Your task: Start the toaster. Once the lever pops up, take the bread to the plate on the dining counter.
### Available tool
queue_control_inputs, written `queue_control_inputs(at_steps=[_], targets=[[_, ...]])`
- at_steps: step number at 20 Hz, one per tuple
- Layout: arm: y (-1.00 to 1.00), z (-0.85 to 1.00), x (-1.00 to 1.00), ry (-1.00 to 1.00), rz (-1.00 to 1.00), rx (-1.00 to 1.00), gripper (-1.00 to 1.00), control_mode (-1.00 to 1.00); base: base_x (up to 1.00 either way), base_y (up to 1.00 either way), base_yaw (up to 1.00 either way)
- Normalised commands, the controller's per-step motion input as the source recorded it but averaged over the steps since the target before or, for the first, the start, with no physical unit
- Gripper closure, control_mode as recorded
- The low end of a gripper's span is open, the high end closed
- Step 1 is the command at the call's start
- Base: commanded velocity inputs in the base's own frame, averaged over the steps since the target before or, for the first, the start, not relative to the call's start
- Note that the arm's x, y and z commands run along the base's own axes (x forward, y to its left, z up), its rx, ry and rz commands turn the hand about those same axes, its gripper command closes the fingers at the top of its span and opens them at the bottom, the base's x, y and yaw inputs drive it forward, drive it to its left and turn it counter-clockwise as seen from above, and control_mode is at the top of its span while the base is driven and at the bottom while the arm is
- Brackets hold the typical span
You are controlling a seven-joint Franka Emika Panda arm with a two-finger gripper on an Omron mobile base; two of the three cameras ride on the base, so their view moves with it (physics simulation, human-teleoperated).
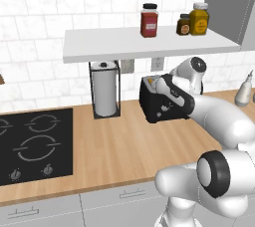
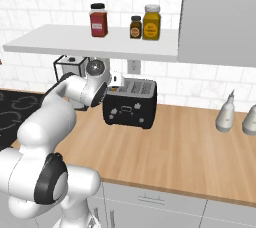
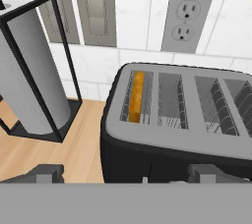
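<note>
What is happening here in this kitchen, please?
A white robot arm has its gripper at the black toaster on the wooden counter, beside the paper towel holder. A slice of bread sits down in the toaster's leftmost slot as the hand view shows it. The gripper appears open and holds nothing. The bread has not been taken out yet.

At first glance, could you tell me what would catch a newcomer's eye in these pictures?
The black toaster on the wooden counter under the white shelf stands out, with the gripper hanging close over its front edge. The bread glows tan deep in the slot nearest the paper towel roll. Three jars line the shelf above.
</note>
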Motion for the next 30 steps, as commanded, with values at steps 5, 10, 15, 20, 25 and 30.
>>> queue_control_inputs(at_steps=[5, 10, 15, 20, 25, 30], targets=[[0.0, 0.0, 0.0, 0.0, 0.0, 0.0, -1.0, -1.0, 0.0, 0.0, 0.0], [0.0, 0.0, 0.0, 0.0, 0.0, 0.0, -1.0, -1.0, 0.0, 0.0, 0.0], [0.0, 0.0, 0.0, 0.0, 0.0, 0.0, -1.0, -1.0, 0.0, 0.0, 0.0], [0.0, 0.0, 0.0, 0.0, 0.0, 0.0, -1.0, -1.0, 0.0, 0.0, 0.0], [0.0, 0.0, 0.0, 0.0, 0.0, 0.0, -1.0, -1.0, 0.0, 0.0, 0.0], [0.0, 0.0, 0.0, 0.0, 0.0, 0.0, -1.0, -1.0, 0.0, 0.0, 0.0]])
